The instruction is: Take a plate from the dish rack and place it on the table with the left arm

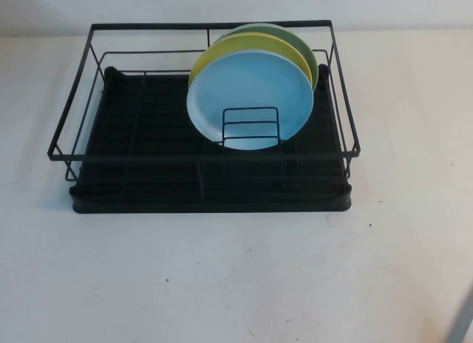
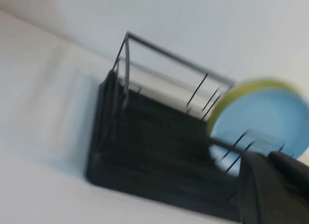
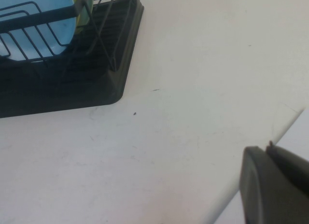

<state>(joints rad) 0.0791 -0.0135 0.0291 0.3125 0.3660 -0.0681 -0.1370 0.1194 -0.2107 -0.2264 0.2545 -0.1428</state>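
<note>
The light blue plate [image 1: 247,92] stands on edge in the dish rack [image 1: 148,173], leaning in the small wire plate holder [image 1: 251,125], in front of a yellow plate [image 1: 222,51] and a green plate [image 1: 295,40]. Neither gripper shows in the high view. In the left wrist view my left gripper [image 2: 268,159] is shut and empty, off the rack's [image 2: 154,147] corner, apart from the blue plate [image 2: 265,118]. My right gripper [image 3: 268,149] is shut and empty near the table's edge, far from the rack [image 3: 72,89].
The off-white table [image 1: 222,284] spreads wide in front of the rack and to both sides. The left half of the rack holds nothing. A grey strip [image 1: 462,321] shows at the near right corner.
</note>
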